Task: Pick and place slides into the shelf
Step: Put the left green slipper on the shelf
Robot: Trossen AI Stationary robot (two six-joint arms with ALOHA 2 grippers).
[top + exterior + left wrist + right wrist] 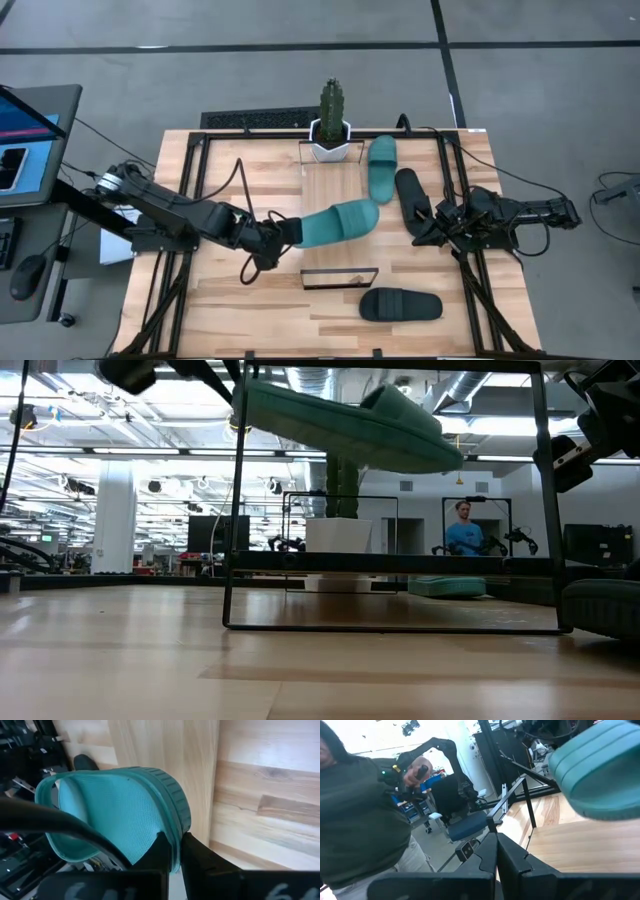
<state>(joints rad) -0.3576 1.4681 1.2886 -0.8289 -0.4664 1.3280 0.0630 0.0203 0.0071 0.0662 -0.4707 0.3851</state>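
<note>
My left gripper (pixel 293 230) is shut on one teal-green slide (pixel 340 221), which hangs in the air over the shelf's light-wood plank (pixel 335 190). In the low view this slide (pixel 350 425) floats high, strap up, seen through the upper part of the shelf's near black wire frame (pixel 232 510). The second teal slide (pixel 382 168) lies sole-down on the table right of the shelf. One black slide (pixel 411 195) lies beside it, the other (pixel 400 305) near the table's near edge. My right gripper (pixel 428 228) is raised by the first black slide's near end, shut and empty (pixel 496 852). My left gripper (pixel 177 852) pinches the teal slide's sole rim at its heel end (pixel 172 837) between its two fingers. The fingers come slanting down from the table's left, along the slide's length. The slide is lifted clear, roughly level, its toe (pixel 445 455) pointing toward the table's right.
A white pot with a cactus (pixel 330 140) stands at the shelf's far end. Black metal frame rails run along the table's left and right sides. A person (pixel 365 810) stands beyond the table's left, another (pixel 465 530) shows far behind. Bare wood lies left of the shelf.
</note>
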